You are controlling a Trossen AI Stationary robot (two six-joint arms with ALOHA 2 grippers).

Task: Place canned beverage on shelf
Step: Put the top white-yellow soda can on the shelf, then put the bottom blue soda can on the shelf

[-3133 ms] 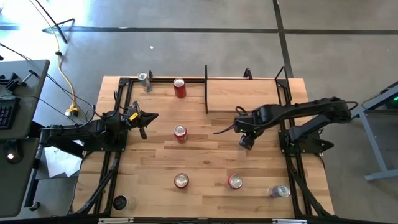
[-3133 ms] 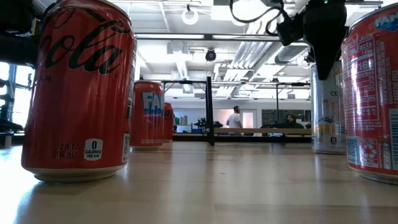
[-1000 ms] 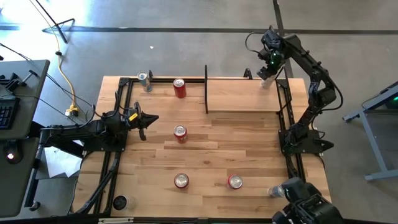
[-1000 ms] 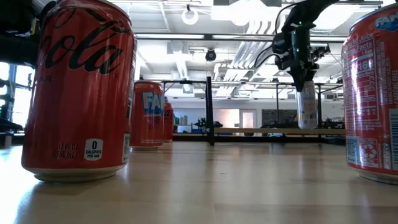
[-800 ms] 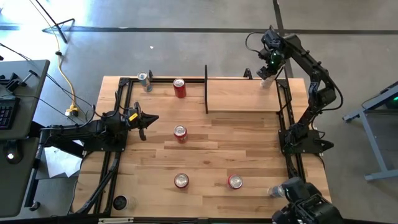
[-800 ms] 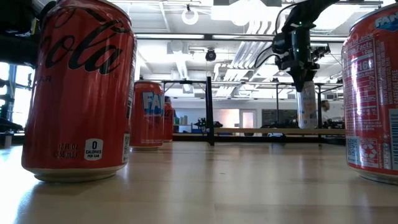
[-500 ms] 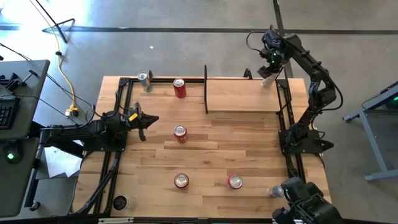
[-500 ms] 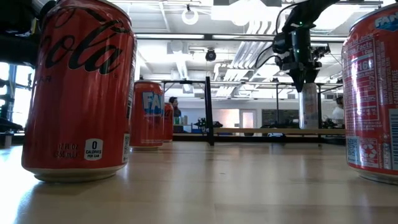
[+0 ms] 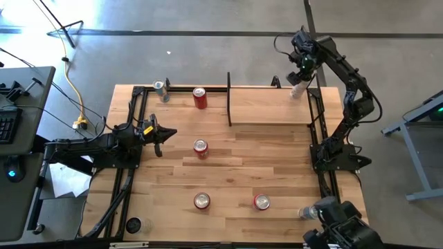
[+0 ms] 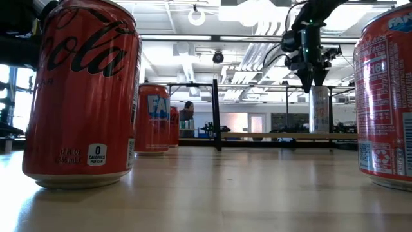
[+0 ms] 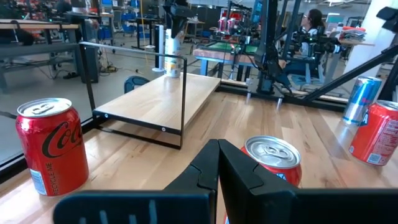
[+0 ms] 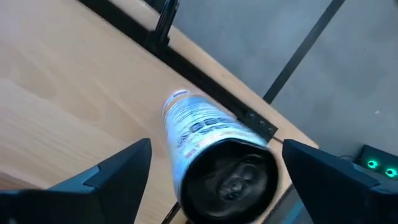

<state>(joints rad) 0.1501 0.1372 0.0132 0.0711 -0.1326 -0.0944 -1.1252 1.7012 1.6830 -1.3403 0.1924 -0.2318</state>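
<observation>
A slim silver-and-white can (image 12: 205,134) stands upright on its base at the far right corner of the shelf (image 9: 270,107), a light-wood ledge with black bars. My right gripper (image 12: 214,152) hangs over the can, pointing steeply down. It is open, one finger on either side of the can's top with a gap at each side. In the low view the gripper (image 10: 308,76) is just above the can (image 10: 318,111). My left gripper (image 9: 166,131) waits shut at the table's left, pointing level toward the middle.
Red cans stand near the shelf's upright divider (image 9: 200,98), at the table's middle (image 9: 201,147) and near the front (image 9: 201,201) (image 9: 261,202). A silver can (image 9: 161,88) is at the far left and a blue-silver one (image 9: 309,212) at the front right.
My right gripper has opened and let go of the silver can over the shelf's far right corner. The can was slightly tilted between the fingers and now stands upright on the shelf by itself.
</observation>
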